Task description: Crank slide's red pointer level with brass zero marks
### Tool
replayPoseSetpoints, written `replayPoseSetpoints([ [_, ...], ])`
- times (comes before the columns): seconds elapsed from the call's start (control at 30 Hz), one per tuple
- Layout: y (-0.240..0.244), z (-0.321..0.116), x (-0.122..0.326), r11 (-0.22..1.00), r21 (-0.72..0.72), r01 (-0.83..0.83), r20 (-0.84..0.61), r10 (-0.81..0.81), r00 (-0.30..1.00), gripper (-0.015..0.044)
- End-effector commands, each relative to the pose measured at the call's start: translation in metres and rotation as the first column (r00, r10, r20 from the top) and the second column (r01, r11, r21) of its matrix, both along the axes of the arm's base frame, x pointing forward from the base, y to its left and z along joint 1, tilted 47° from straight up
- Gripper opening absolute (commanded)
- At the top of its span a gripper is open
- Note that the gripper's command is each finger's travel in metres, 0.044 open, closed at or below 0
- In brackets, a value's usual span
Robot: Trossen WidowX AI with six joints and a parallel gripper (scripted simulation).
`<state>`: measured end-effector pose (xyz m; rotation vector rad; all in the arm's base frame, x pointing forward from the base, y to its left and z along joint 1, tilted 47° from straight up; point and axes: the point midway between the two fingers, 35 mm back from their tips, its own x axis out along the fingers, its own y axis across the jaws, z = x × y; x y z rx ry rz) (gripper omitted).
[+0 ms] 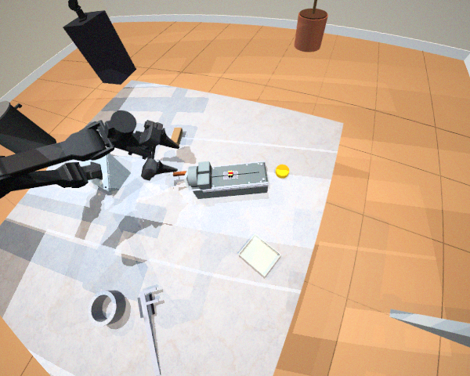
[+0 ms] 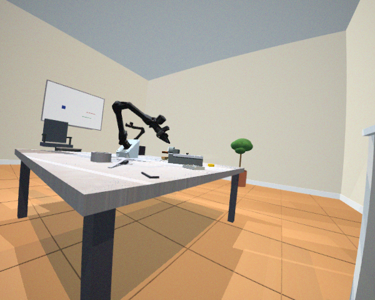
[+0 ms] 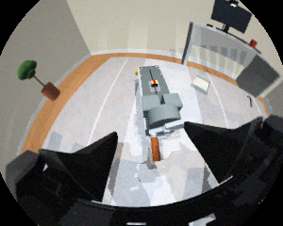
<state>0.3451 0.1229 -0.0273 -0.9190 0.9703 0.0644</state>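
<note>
Beige walls [image 2: 245, 97] [image 3: 132, 28] edged with white skirting, an orange tiled floor [image 1: 405, 182] [image 2: 262, 267] crossed by thin dark lines.

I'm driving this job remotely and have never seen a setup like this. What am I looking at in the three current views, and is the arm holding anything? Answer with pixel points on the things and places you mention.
The black robot arm [image 1: 81, 151] [image 2: 139, 111] ends in a two-fingered gripper [image 1: 178, 157] [image 3: 151, 130], which is open and holds nothing. The top view looks down on the table, the exterior view sees it from beyond one corner, and the wrist view looks out past the fingers.

The grey machine [image 1: 239, 179] [image 2: 185, 159] [image 3: 152, 75] has a brown crank handle [image 1: 179, 173] [image 3: 155, 149] and a small red-and-yellow slide marker [image 1: 229, 173] [image 3: 154, 83]. Around it lie a yellow disc [image 1: 282, 170] [image 2: 210, 165], a shallow pale tray [image 1: 259, 255] [image 3: 201, 84], a grey ring [image 1: 121, 309] [image 2: 100, 157] and a caliper [image 1: 149, 323].
</note>
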Motion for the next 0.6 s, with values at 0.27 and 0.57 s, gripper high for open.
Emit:
replayPoseSetpoints([
  [0.27,0.032,0.033,0.02,1.0,-0.015,0.013,0.009,-0.013,1.0,0.044],
  [0.57,0.038,0.031,0.059,0.998,-0.046,0.044,0.002,-0.044,0.999,0.044],
])
